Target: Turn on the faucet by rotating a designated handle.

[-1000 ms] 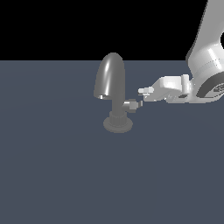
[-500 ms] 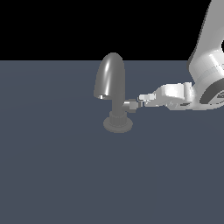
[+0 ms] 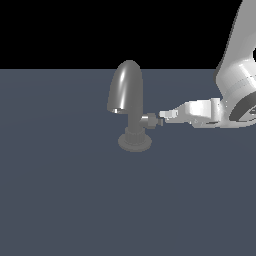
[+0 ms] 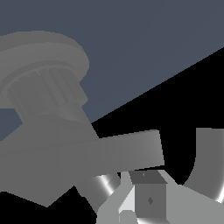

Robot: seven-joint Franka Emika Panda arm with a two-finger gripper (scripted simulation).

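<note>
The glossy grey faucet (image 3: 126, 89) stands upright on its round disc base (image 3: 134, 143) in the middle of the exterior view. The handle (image 3: 150, 120) is a short stub sticking out of the neck toward the exterior view's right. My gripper (image 3: 164, 116) reaches in from that side, its white fingers close together and their tips right at the handle's end. In the wrist view the handle's flat tab (image 4: 127, 151) lies just past one fingertip (image 4: 149, 199), with the ribbed neck and the faucet's base (image 4: 43, 52) beyond. Nothing sits between the fingers.
The faucet stands on a flat dark blue-grey floor (image 3: 65, 200). My white arm (image 3: 240, 85) comes down from the exterior view's upper right.
My gripper has dropped a little and moved slightly away from the faucet's neck, so its tips now meet the handle's end. The faucet stands where it was.
</note>
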